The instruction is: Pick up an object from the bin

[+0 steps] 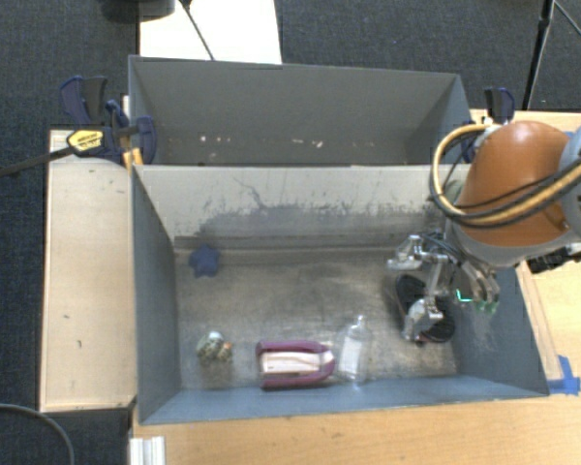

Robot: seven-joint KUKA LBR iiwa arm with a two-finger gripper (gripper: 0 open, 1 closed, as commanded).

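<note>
My gripper [415, 287] is low in the right part of the bin, close to the floor. Its two silver fingertips stand apart, one toward the back and one toward the front, so it is open. A black rounded thing [439, 331] lies under and between them, partly hidden by the gripper; I cannot tell whether the fingers touch it. A clear plastic bottle [351, 350] lies just left of it near the front wall.
A maroon and white oblong thing [295, 364] lies at the front middle, a small greenish ball [213, 349] at the front left, and a small blue scrap [205, 260] at the back left. The arm with its orange cover hangs over the bin's right wall.
</note>
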